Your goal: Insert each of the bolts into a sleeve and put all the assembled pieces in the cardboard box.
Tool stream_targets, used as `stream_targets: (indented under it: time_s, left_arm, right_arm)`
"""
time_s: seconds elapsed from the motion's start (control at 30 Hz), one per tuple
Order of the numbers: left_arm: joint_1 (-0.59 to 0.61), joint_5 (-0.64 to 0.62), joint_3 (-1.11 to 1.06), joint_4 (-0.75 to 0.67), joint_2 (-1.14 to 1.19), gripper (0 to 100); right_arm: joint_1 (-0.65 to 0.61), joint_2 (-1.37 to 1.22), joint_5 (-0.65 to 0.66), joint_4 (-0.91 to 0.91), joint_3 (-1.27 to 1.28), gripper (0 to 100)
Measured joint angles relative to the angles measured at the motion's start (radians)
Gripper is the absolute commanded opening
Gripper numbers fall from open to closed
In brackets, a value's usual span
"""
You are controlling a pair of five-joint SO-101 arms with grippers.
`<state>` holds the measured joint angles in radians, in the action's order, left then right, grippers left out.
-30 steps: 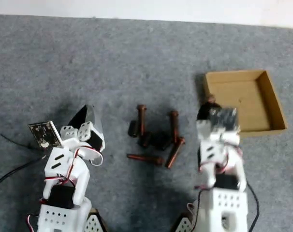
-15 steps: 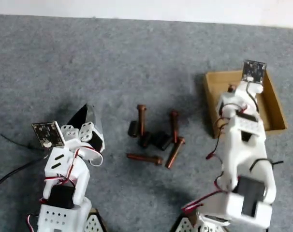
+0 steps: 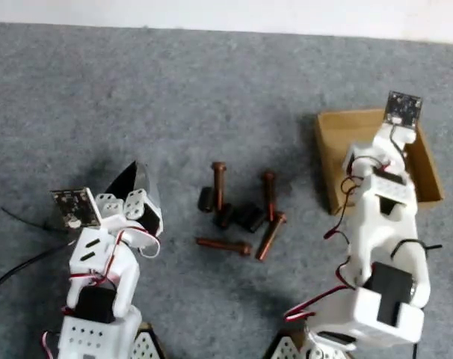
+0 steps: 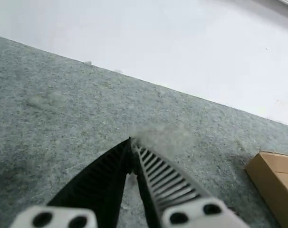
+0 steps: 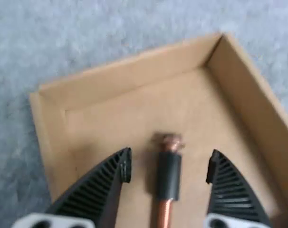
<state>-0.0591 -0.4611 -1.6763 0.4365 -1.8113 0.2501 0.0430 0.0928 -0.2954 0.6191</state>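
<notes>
Several copper bolts (image 3: 220, 244) and black sleeves (image 3: 249, 218) lie in a loose pile at the middle of the grey carpet. My right gripper (image 5: 170, 164) hangs open over the cardboard box (image 5: 120, 80), its arm (image 3: 383, 217) stretched across the box (image 3: 428, 168) in the high view. Between the spread fingers an assembled bolt with a black sleeve (image 5: 168, 178) lies on the box floor. My left gripper (image 4: 133, 146) is shut with nothing in it, raised over the carpet at the left (image 3: 137, 179).
A white wall (image 4: 182, 42) borders the carpet's far edge. Open carpet stretches beyond the pile and between the two arm bases. A corner of the box (image 4: 277, 175) is visible in the left wrist view.
My right arm swung from beside the pile out over the cardboard box and opened, leaving the sleeved bolt inside. The left arm stayed still.
</notes>
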Motion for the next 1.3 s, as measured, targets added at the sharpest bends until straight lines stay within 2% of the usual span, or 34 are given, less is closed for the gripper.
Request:
stream_targets:
  time_s: [0.1,0.23,0.4,0.6,0.7,0.9,1.13,1.3]
  left_arm:
    - [0.002,0.0,0.0,0.0,0.0,1]
    - [-0.002,0.0,0.0,0.0,0.0,1]
    - [-0.002,0.0,0.0,0.0,0.0,1]
    - [0.0,0.0,0.0,0.0,0.0,1]
    - [0.0,0.0,0.0,0.0,0.0,1]
    - [0.0,0.0,0.0,0.0,0.0,1]
    - [0.0,0.0,0.0,0.0,0.0,1]
    - [0.0,0.0,0.0,0.0,0.0,1]
  right_arm:
    - [-0.025,0.084,0.0,-0.097,0.0,23.1]
    - [-0.121,0.261,0.0,-0.172,0.083,23.1]
    - [-0.331,0.545,-0.002,-0.181,0.316,23.1]
    - [-0.644,0.876,-0.002,-0.181,0.621,23.1]
    - [-0.738,0.957,-0.029,-0.181,0.709,23.1]
    - [-0.77,0.942,-0.18,-0.192,0.743,23.1]
    - [-0.781,0.724,-0.273,-0.204,0.681,23.1]
    - [-0.781,0.562,-0.293,-0.204,0.605,23.1]
